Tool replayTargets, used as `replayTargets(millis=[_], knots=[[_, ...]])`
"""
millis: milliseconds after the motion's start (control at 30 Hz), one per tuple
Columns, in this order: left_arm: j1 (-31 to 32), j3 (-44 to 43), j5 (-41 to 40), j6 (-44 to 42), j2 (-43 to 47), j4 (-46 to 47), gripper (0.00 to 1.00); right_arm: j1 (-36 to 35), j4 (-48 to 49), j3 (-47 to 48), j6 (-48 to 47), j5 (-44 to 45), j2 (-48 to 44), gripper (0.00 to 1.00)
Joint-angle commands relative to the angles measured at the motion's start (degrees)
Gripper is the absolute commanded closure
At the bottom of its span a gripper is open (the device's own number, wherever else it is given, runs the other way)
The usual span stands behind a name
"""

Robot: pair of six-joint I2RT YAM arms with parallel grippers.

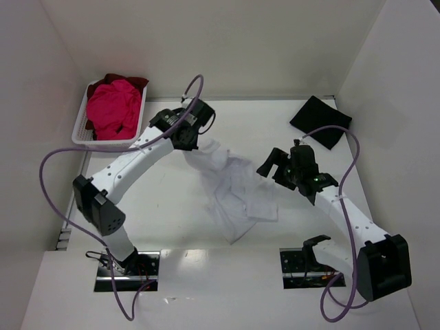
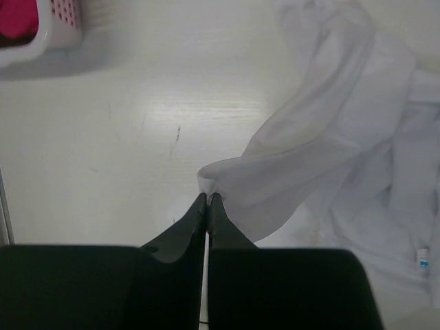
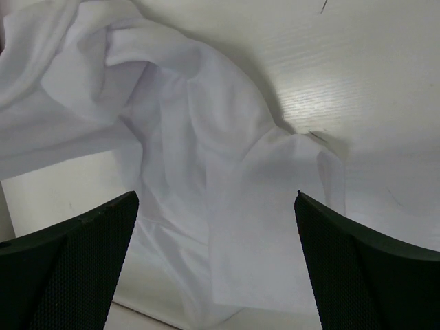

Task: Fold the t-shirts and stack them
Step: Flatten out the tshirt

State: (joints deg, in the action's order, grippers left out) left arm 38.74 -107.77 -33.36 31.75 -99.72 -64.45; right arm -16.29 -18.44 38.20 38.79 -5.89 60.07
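Four garments show together only from above: white t-shirt (image 1: 234, 189) at desk (image 1: 165, 227) centre, black t-shirt (image 1: 320, 121) far right, pink t-shirt (image 1: 113, 110) and dark red t-shirt (image 1: 134, 82) in the far-left basket (image 1: 81, 128). Wrist views: left gripper (image 2: 207, 198) clenched on the white edge; right gripper (image 3: 214, 199) released.

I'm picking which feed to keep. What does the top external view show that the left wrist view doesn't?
Only the top external view: the black t-shirt at the far right and the right gripper, jaws open, by the white t-shirt. Only the left wrist view: the left gripper close up, jaws shut on that shirt's edge. Both: the white t-shirt, the basket holding the pink t-shirt, the table.
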Motion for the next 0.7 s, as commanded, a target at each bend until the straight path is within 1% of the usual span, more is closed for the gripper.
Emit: replayTargets(millis=[0, 33, 67, 167, 200, 267, 300, 333, 367, 400, 500, 533, 567, 667], knots=[[-4.01, 12.9, 2.78, 4.9, 8.93, 8.63, 1.0, -3.64, 0.07, 1.79, -0.74, -2.63, 2.15, 0.01], [-4.02, 13.8, 2.78, 4.9, 8.93, 8.63, 1.0, -5.14, -0.45, 1.8, 0.05, -1.42, 2.15, 0.01], [-4.55, 15.12, 2.78, 5.69, 8.93, 9.16, 1.0, -8.2, -1.07, 1.27, 1.98, -0.53, 2.15, 0.01], [-5.6, 17.32, 1.55, 6.84, 8.93, 10.65, 1.0, -12.08, -1.08, 0.56, 4.36, -1.05, 0.84, 0.01], [-6.39, 18.72, 1.55, 7.45, 8.93, 11.7, 1.0, -14.62, -1.77, 0.56, 5.94, -1.05, 0.83, 0.01], [-8.24, 20.48, 1.55, 7.45, 9.54, 13.63, 1.0, -17.09, -3.62, 0.04, 7.26, 0.34, 0.22, 0.03], [-8.24, 21.27, 2.07, 7.45, 9.55, 14.43, 1.0, -18.15, -4.15, 0.04, 7.88, 0.88, 0.22, 0.03], [-10.94, 23.72, 4.25, 6.93, 10.33, 17.74, 1.0, -20.16, -4.76, -0.66, 9.28, 0.18, 0.22, 0.04], [-10.97, 23.74, 4.27, 6.92, 10.34, 17.77, 1.0, -20.18, -4.77, -0.67, 9.29, 0.18, 0.22, 0.04], [-14.19, 24.87, 6.01, 6.23, 10.95, 20.47, 1.0, -21.49, -4.77, -1.45, 10.07, -0.43, 0.22, 0.04], [-17.2, 25.59, 8.39, 4.91, 11.57, 22.87, 1.0, -25.62, -6.7, -0.93, 11.48, 0.26, 1.45, 0.05], [-17.21, 26.11, 9.1, 4.38, 11.57, 23.66, 1.0, -28.24, -7.31, -0.32, 12.1, 0.96, 2.32, 0.05], [-18.08, 26.12, 9.11, 4.38, 11.57, 23.66, 1.0, -29.4, -7.32, -0.31, 12.1, 0.97, 2.94, 0.05], [-19.4, 26.64, 10.95, 3.85, 11.57, 25.5, 1.0, -34.92, -8.71, 0.29, 14.38, 0.97, 6.36, 0.08]])
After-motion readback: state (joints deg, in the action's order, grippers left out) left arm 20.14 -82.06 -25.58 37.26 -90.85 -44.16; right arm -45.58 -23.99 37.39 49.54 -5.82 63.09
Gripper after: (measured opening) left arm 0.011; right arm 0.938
